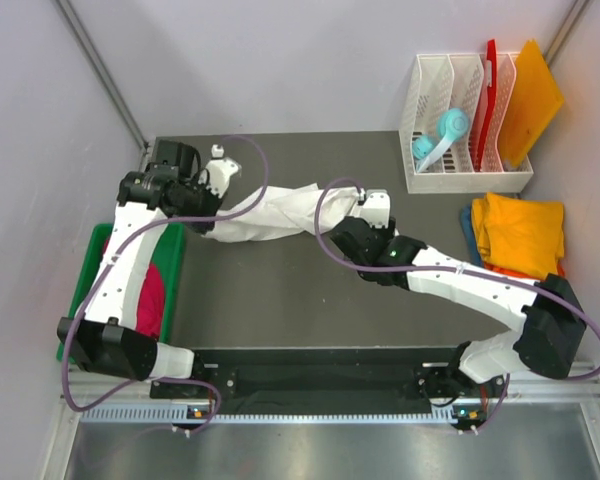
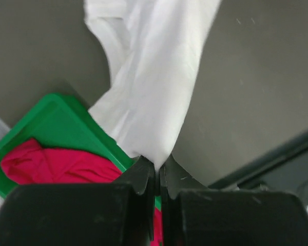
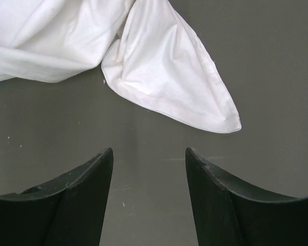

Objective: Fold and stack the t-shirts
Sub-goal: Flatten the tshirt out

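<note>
Tabletop (image 1: 280, 300), dark grey: left gripper (image 2: 157, 168) pinches the white t-shirt (image 2: 154, 77); right gripper (image 3: 149, 161) stands spread and empty beside its corner

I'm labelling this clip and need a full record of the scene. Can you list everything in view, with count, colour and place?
white t-shirt: one, white, stretched across the table between the arms
crimson-pink t-shirt: one, in the tray
green tray: one, left edge of the table
yellow-orange t-shirt: one, folded, top of the pile at right
orange t-shirt: one, edge showing beneath it
blue t-shirt: one, edge showing beneath it
file rack: one, white, back right
red board: one, upright in the rack
orange board: one, upright in the rack
light blue item: one, in the rack; kind unclear
table: one, dark grey
left gripper: black, shut on the white t-shirt
right gripper: black, open, short of a shirt corner
</note>
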Action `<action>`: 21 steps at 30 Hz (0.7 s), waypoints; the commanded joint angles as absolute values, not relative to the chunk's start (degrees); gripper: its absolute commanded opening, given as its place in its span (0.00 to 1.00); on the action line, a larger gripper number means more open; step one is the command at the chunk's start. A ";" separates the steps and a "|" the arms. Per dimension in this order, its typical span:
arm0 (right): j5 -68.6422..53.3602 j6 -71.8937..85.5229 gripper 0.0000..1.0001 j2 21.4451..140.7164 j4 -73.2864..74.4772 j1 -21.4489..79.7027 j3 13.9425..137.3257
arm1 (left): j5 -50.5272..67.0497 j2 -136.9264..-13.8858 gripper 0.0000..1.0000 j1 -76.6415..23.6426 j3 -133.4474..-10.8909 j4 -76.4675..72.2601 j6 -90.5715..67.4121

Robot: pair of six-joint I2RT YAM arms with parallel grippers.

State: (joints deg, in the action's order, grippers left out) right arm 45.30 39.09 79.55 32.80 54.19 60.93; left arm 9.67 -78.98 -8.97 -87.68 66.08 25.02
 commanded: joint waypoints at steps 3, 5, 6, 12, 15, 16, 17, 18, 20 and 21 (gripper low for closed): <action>44.83 37.36 0.59 79.89 29.97 54.23 62.49 | 18.28 -78.39 0.00 -10.71 -84.65 84.43 40.68; 44.56 36.39 0.59 80.68 29.36 54.23 63.36 | 18.89 -78.49 0.00 -11.86 -81.14 86.39 42.01; 44.56 36.13 0.59 81.03 29.18 54.32 63.63 | 17.33 -77.88 0.00 -13.43 -79.56 86.31 42.62; 43.77 35.07 0.59 82.88 28.04 54.14 65.13 | 11.80 -76.99 0.00 -15.82 -74.00 80.45 37.30; 42.89 36.47 0.57 84.02 28.21 51.43 64.95 | 5.90 -77.69 0.00 -15.12 -74.97 72.27 31.66; 41.24 37.26 0.56 84.55 28.39 50.11 64.78 | 3.80 -77.70 0.00 -14.77 -76.10 67.29 30.16; 39.74 37.27 0.56 85.68 28.74 46.88 64.95 | 3.61 -77.52 0.00 -14.16 -76.81 65.32 29.19; 38.68 37.27 0.56 86.39 29.18 45.37 65.21 | 3.52 -77.69 0.00 -13.37 -77.86 64.08 27.70; 38.15 35.96 0.58 88.40 29.36 42.12 66.18 | 2.64 -79.09 0.00 -13.01 -81.38 61.28 25.94; 38.14 35.25 0.59 89.20 29.44 41.06 66.62 | 2.03 -79.71 0.00 -12.92 -82.60 60.48 24.27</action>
State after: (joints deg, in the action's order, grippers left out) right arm 40.27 36.18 86.06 29.69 46.74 62.81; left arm 6.00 -79.11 -13.98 -75.85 70.02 31.09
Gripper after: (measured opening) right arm 0.571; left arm 0.038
